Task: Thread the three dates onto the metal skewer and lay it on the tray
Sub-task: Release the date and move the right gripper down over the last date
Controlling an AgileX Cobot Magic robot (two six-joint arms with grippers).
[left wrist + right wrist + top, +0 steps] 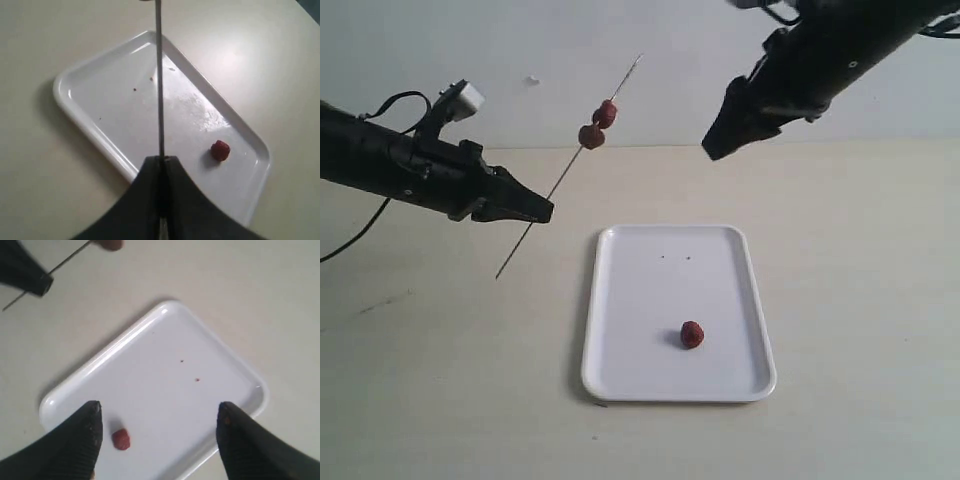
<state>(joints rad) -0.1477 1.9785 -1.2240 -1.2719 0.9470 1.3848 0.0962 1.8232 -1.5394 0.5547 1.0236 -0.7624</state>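
My left gripper [542, 210] is shut on the metal skewer [570, 165], holding it slanted in the air left of the tray. Two dates [598, 125] sit threaded on its upper part. The third date [692, 334] lies loose on the white tray [620, 380]; it also shows in the left wrist view [220, 150] and the right wrist view [121, 439]. The skewer [159, 80] runs crosswise through my left gripper's fingertips. My right gripper [715, 150] hangs high above the tray's far right. It [157, 412] is open and holds nothing, with the tray [235, 365] below.
The tray lies on a pale beige tabletop [860, 260], with a plain white wall [520, 50] behind. A few tiny dark specks [675, 257] dot the tray's far half.
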